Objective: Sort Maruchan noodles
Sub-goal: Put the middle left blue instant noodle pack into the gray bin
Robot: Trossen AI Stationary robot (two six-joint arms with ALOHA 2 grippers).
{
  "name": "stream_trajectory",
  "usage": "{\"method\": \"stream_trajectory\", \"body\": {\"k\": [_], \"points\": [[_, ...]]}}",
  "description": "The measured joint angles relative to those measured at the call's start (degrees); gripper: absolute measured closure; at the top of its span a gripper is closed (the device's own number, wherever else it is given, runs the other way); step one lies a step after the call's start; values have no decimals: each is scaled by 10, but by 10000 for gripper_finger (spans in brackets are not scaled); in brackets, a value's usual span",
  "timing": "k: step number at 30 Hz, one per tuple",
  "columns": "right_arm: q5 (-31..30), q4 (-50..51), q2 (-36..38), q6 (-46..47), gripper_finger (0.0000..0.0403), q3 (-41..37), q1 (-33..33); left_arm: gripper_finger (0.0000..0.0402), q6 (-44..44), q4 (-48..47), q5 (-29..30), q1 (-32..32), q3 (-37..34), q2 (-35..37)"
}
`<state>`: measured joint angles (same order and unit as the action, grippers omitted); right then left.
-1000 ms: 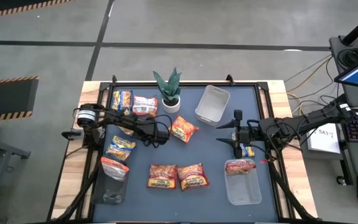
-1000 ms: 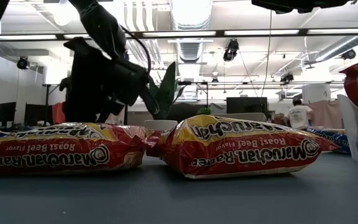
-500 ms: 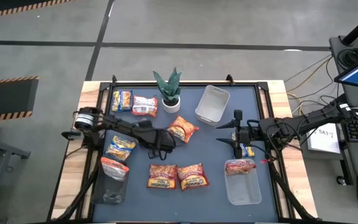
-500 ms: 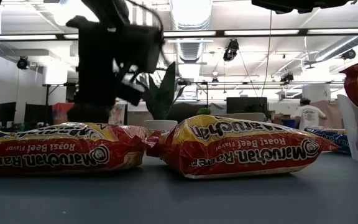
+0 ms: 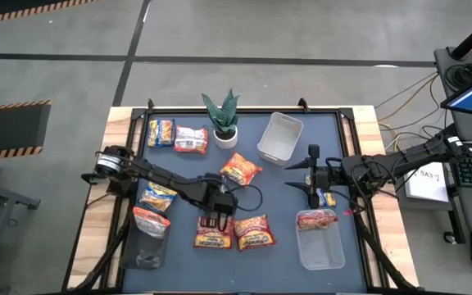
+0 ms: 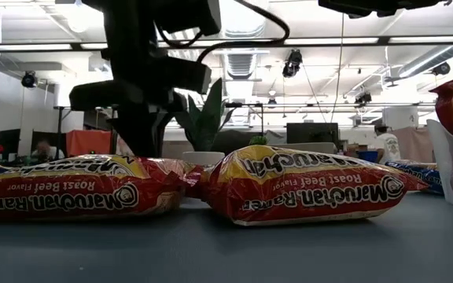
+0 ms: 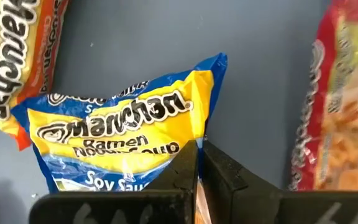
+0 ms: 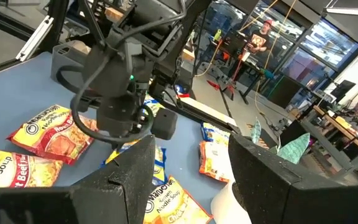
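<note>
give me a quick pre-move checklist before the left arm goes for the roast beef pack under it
1. left gripper above the left roast beef packet: ok
2. Fingers open for a grasp: not ok, shut on the edge of the yellow-and-blue packet
3. Neighbouring roast beef packet clear of the target: cannot tell, they lie edge to edge
4. right gripper out of the way: ok, open, near the table's right side
5. Right front bin has room: ok, one packet inside

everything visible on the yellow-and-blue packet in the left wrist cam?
The yellow-and-blue packet is a flat, crinkled plastic ramen pack held over the blue-grey table. Its face is yellow with blue ends and reads Maruchan Ramen Noodle Soup, then "Soy Sau" before the print is hidden. One corner points up and away. The left gripper is shut on its edge, holding it. An orange-yellow packet lies close beside it; whether they touch is unclear.
</note>
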<state>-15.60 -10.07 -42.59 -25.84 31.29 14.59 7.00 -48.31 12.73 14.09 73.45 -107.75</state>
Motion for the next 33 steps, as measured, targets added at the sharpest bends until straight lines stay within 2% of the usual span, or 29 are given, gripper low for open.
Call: {"method": "stream_trajectory", "body": {"k": [7,12,19,25,29,33], "points": [[-5,-19,1,39,209,0,0,401,-53,-6,3,0,-2,20],[-9,-22,1,43,209,0,0,394,-59,13,15,-2,-20,46],[-9,-22,1,49,209,0,0,324,-23,23,17,-2,-42,55],[-9,-22,1,73,209,0,0,254,-51,13,19,-2,-43,68],[-10,-22,1,130,209,1,0,240,-66,26,35,-2,-67,110],[-25,-25,-7,223,209,21,0,251,-64,109,44,-2,-144,185]]}}
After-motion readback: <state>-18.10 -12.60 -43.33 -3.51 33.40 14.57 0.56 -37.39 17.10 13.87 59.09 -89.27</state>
